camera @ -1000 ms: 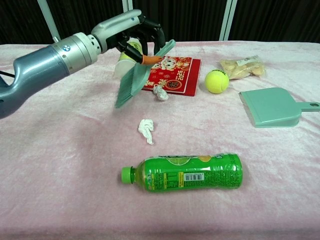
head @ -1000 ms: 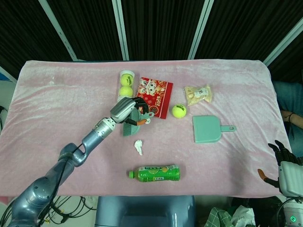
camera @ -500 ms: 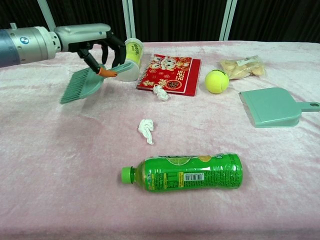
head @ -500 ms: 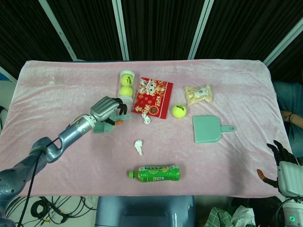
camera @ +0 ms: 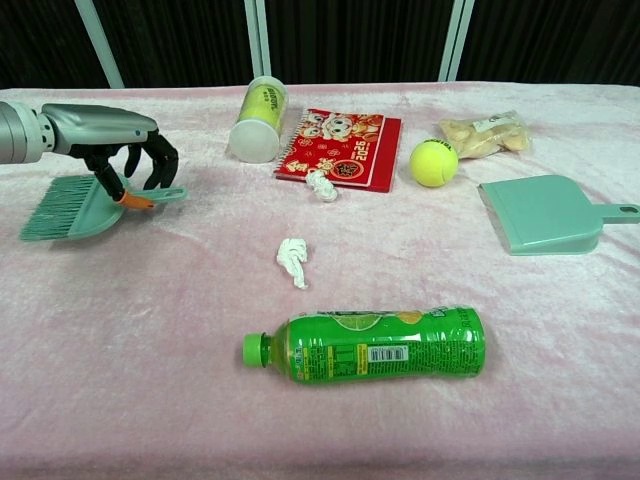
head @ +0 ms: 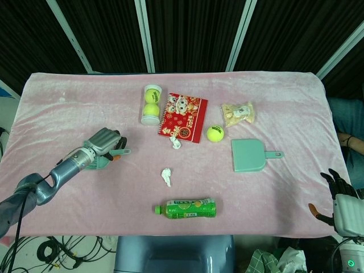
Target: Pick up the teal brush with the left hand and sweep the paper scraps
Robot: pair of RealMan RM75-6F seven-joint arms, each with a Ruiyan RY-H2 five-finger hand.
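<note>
Curling down around the handle of the teal plastic brush [camera: 78, 205], the dark fingers [camera: 160, 160] of the left hand [camera: 125, 150] grip it, the brush head lying flat or nearly so on the pink velvety tablecloth [camera: 150, 330] with its bristles fanned away from the hand. From the head view this hand [head: 104, 143] sits toward the left side of the table, well apart from the scraps. One white crumpled paper scrap [camera: 294, 261] lies near the middle of the cloth; a second white scrap [camera: 321, 185] rests just beside the near edge of the red illustrated booklet [camera: 343, 147]. A clear tube of tennis balls [camera: 257, 118] lies beside the booklet, with a loose yellow-green tennis ball [camera: 433, 162], a clear snack bag [camera: 482, 133], a teal dustpan [camera: 545, 213] and a green drink bottle [camera: 375, 344] lying on its side. The right hand [head: 339, 200] hangs off the table's right edge, fingers apart, holding nothing.
</note>
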